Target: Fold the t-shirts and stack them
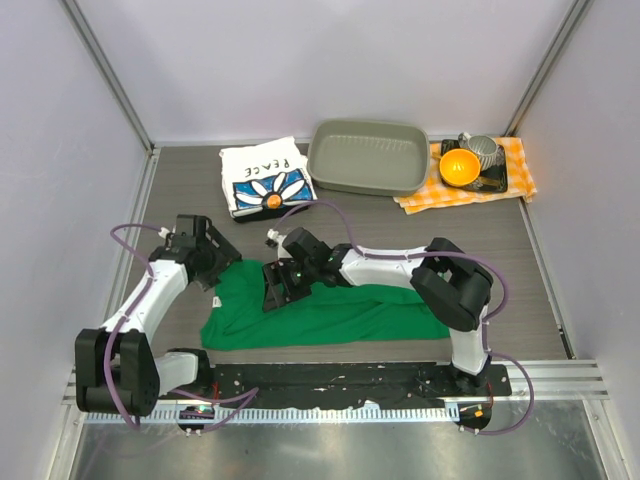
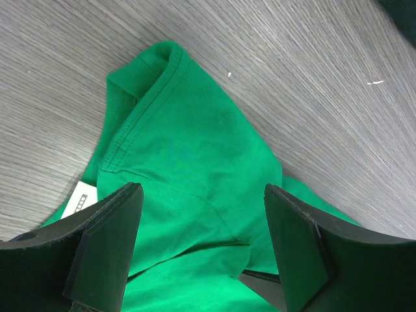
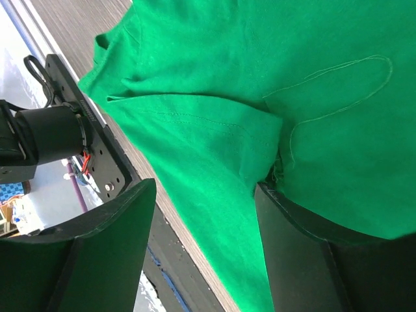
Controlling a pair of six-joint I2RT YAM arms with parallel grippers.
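"So where were the shirts just then?"

"The plain bright green cloth t-shirt (image 1: 330, 315) lay rumpled in a long strip on the grey wood-grain table (image 1: 540, 260), near my bases. The white t-shirt printed PEACE with a daisy on blue (image 1: 265, 180) sat folded at the far side, well apart from it."

"And your pincers?"

"My left pincer (image 2: 201, 195) stood wide above the shirt, close behind a stitched hem (image 2: 146, 97), with the small white neck label (image 2: 81, 201) just beside 1 finger; it held nothing. My right pincer (image 3: 205, 192) also stood apart, 1 finger tucked against a stitched fold (image 3: 195, 120), not clamped on it."

"How would you do this step well?"

"By my reckoning the cloth had to be flat before any fold. I wanted both pincers low at outer edges, each biting a clean hem and not a bunch, then pulling apart evenly so the wrinkles ran out."
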